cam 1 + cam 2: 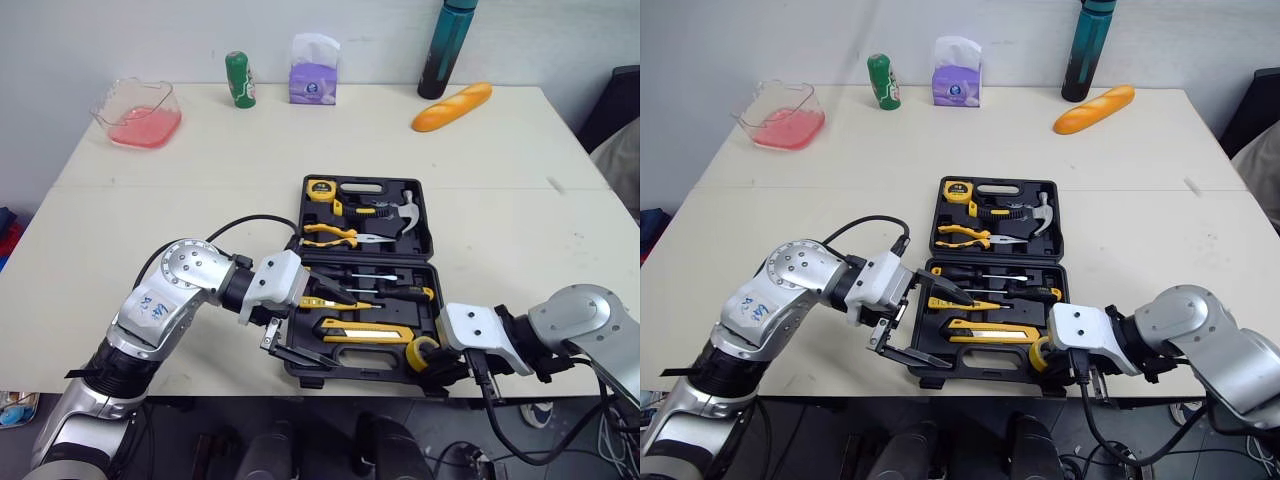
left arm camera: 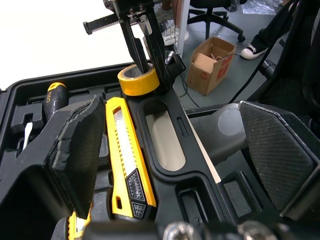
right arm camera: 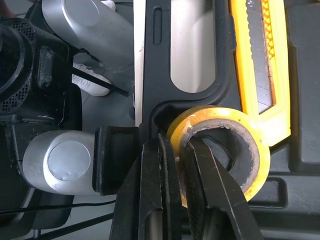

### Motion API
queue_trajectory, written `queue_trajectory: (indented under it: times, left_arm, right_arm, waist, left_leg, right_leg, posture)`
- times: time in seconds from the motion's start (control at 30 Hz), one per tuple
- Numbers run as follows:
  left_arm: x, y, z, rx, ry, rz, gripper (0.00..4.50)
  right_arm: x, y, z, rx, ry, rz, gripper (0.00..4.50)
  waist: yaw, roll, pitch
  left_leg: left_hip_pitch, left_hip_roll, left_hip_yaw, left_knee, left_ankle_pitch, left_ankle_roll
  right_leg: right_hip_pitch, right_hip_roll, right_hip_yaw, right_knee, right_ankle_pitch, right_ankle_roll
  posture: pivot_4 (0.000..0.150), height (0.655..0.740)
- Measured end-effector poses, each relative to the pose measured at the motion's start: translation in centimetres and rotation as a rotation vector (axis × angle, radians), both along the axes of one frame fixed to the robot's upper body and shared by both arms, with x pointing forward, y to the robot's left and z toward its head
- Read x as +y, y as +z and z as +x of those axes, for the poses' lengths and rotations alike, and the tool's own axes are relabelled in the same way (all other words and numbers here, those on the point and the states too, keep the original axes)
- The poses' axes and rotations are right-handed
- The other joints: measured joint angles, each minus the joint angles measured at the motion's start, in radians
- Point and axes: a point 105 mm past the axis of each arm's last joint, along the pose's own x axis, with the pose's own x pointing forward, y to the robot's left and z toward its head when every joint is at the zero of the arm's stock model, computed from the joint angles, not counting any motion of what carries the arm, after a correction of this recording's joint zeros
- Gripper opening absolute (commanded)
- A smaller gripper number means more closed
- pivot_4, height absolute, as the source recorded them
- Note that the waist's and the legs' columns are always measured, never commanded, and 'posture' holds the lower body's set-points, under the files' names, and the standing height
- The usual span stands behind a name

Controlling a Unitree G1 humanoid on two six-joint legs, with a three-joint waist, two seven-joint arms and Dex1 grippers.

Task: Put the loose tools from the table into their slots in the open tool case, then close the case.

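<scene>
Black tool case [image 1: 350, 376] lying open at the middle of the surface's [image 1: 200, 200] near edge, lid half toward the far edge. The lid holds a yellow tape measure [image 1: 320, 188], yellow-handled pliers [image 1: 335, 235] and a hammer [image 1: 405, 212]. The near half holds screwdrivers [image 1: 390, 292] and a yellow knife [image 1: 365, 332] seated lengthwise beside the carry handle.

A yellow tape roll [image 2: 138, 81] stands at the case's near right corner, touching the knife's end. The right hand [image 3: 179, 150] holds this roll by its wall, one finger inside the core and the other outside, with the pair drawn narrow. The right forearm runs in from the right along the surface's near edge.

The left hand [image 1: 337, 334] is spread wide at the case's near left corner, with one finger above the tools in the near half and the other outside the case's near rim. The left arm is bent at the elbow, with the forearm angled in from the left.
</scene>
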Motion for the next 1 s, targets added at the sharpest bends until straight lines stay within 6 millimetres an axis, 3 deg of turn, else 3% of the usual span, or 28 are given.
queue_trajectory:
  times: [0.1, 0.27, 0.47, 0.57, 0.73, 0.77, 1.0]
  left_arm:
    - [0.0, 0.0, 0.0, -0.001, 0.000, 0.000, 4.50]
    - [0.0, 0.1, 0.0, -0.003, 0.000, -0.001, 4.50]
    - [0.0, 0.1, 0.0, -0.007, -0.001, -0.002, 4.50]
    - [-0.1, 0.3, 0.0, -0.011, -0.004, -0.006, 4.50]
    - [-0.2, 0.4, 0.1, -0.013, -0.005, -0.007, 4.50]
    - [-0.2, 0.4, 0.1, -0.013, -0.005, -0.007, 4.50]
    - [-0.1, 0.4, 0.3, -0.006, -0.013, -0.001, 4.50]
  right_arm:
    - [0.0, 0.0, -0.1, 0.006, 0.000, 0.003, 1.29]
    - [0.0, 0.8, -0.5, 0.037, -0.005, 0.027, 3.72]
    - [-0.4, 3.1, -0.7, 0.007, -0.017, 0.099, 3.72]
    - [-0.1, 2.6, -0.4, -0.002, -0.050, 0.229, 2.95]
    - [0.0, 0.8, -0.1, 0.000, -0.123, 0.401, 0.38]
    - [-0.1, 0.8, 0.0, -0.012, -0.141, 0.425, 0.07]
    - [-0.6, -1.1, 0.3, 0.010, -0.274, 0.550, 0.07]
  waist:
    - [0.000, 0.000, 0.000]
    - [0.001, 0.000, 0.000]
    - [0.002, 0.000, 0.000]
    - [0.004, -0.001, 0.000]
    - [0.003, -0.001, 0.000]
    - [0.002, -0.001, 0.000]
    - [0.003, -0.001, 0.000]
  left_leg:
    - [0.000, 0.000, 0.000, 0.000, 0.000, 0.000]
    - [0.000, 0.000, 0.000, 0.000, 0.000, 0.000]
    - [0.000, 0.000, 0.000, 0.000, 0.000, 0.000]
    - [0.000, 0.000, -0.001, 0.000, 0.000, 0.000]
    - [0.000, -0.001, 0.000, 0.000, 0.000, 0.001]
    - [0.001, 0.000, 0.000, 0.000, 0.000, 0.001]
    - [0.000, 0.000, 0.000, 0.000, 0.000, 0.000]
  right_leg:
    - [0.000, 0.000, 0.000, 0.000, 0.000, 0.000]
    - [0.000, 0.000, 0.000, 0.000, 0.000, 0.000]
    - [0.000, 0.000, 0.000, 0.000, 0.000, 0.000]
    - [0.001, 0.000, -0.001, 0.000, 0.000, 0.000]
    - [0.001, 0.000, 0.000, 0.001, 0.000, 0.000]
    - [0.001, 0.000, 0.000, 0.001, 0.000, 0.000]
    - [0.001, 0.001, 0.000, 0.001, 0.000, 0.000]
  posture:
    - [0.150, 0.7348]
    - [0.150, 0.7348]
    - [0.150, 0.7348]
    - [0.150, 0.7348]
    - [0.150, 0.7348]
    - [0.150, 0.7348]
    - [0.150, 0.7348]
